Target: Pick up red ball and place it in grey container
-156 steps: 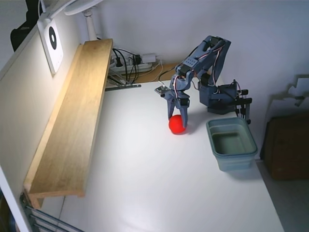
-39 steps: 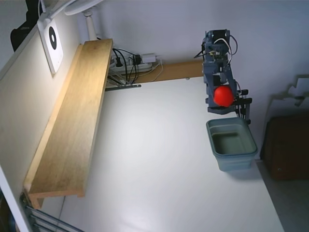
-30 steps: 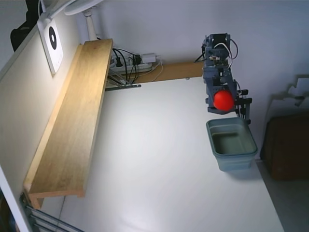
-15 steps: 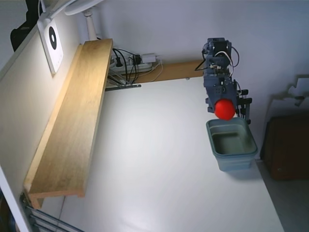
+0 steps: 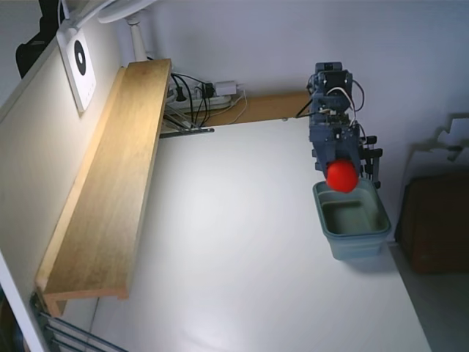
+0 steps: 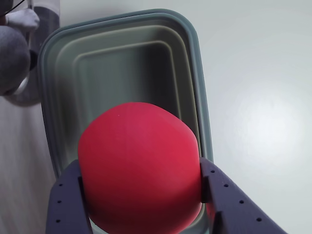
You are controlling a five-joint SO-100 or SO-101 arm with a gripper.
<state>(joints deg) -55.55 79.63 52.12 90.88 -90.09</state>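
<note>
Red ball (image 6: 139, 168) — clenched in the gripper (image 6: 141, 195) — hangs above the grey container (image 6: 195, 63).

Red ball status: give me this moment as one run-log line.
phase: carry | gripper: shut on red ball | position: above grey container opening | container: empty | release: not yet

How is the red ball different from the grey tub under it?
The red ball is round and bright red; the grey container is boxy with rounded corners and dull grey-green. The ball is held up in the air by the gripper; the container sits on the white table. The ball is smaller and would fit inside the container, which is empty. Both look smooth and plain.
</note>
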